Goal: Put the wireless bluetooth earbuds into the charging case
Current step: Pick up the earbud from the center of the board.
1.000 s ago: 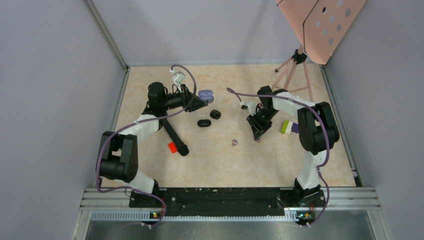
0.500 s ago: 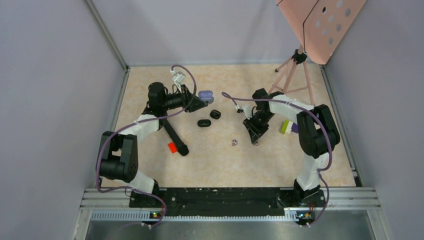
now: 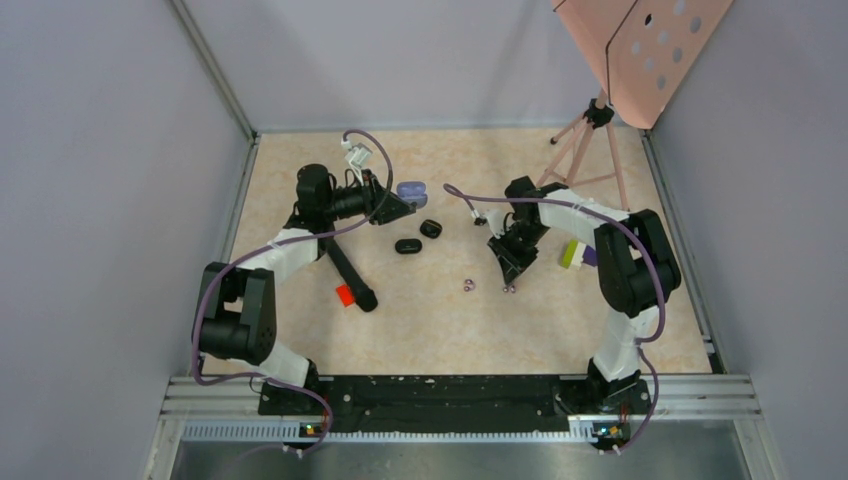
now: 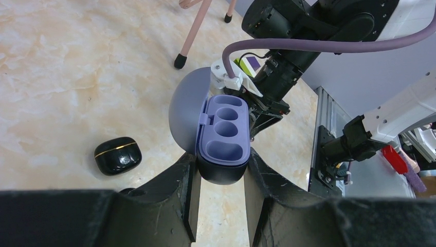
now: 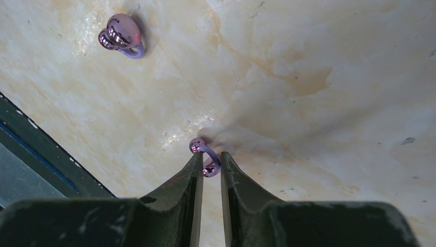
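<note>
The top camera sits above and behind my bases, looking down on the whole table (image 3: 450, 330). My left wrist camera looks low along my left fingers (image 4: 175, 200), close on the open purple charging case (image 4: 224, 139), facing my right arm (image 4: 308, 25) beyond. My right wrist camera looks steeply down past my right fingers (image 5: 185, 195), very near the table. Its purple earbud (image 5: 204, 157) and second purple earbud (image 5: 122, 36) show tiny from the top.

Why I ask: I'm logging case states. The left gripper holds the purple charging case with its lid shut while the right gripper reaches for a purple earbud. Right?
The lid is open: the left wrist view shows the left gripper holding the purple charging case with empty sockets exposed. The right gripper does reach for a purple earbud.
</note>
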Robot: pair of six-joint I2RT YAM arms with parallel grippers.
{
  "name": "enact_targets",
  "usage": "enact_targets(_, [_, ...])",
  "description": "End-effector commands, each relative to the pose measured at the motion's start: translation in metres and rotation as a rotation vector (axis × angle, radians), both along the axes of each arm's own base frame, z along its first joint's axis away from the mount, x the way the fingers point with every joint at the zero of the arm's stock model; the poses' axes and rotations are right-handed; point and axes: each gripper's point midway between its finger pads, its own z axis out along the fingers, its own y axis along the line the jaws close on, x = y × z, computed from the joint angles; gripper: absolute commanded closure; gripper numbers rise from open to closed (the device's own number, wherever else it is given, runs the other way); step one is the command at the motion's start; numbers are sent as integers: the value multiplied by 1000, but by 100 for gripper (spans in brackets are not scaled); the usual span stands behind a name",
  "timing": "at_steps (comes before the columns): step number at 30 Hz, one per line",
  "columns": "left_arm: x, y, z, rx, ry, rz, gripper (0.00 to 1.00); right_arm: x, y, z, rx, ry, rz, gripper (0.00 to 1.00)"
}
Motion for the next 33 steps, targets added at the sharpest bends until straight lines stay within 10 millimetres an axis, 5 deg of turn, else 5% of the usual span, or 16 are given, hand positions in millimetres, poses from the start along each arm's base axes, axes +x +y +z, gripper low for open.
enact_targets(1, [8,1,17,-3,-74,5,100,2,6,17,34,-43,17,83])
enact_targets(17, [8,1,16,-1,-69,5,100,-6,3,8,42,-36,63,83])
enact_targets(23, [7,1,14,3,-66,5,100,-4,3,7,45,-47,68,93])
enact_targets(29, [7,1,15,3,-67,2,100,8,5,29,58,-126,64,100])
enact_targets(33, [6,0,18,-6,-75,-13,100,19,11,69,116,-253,91,100])
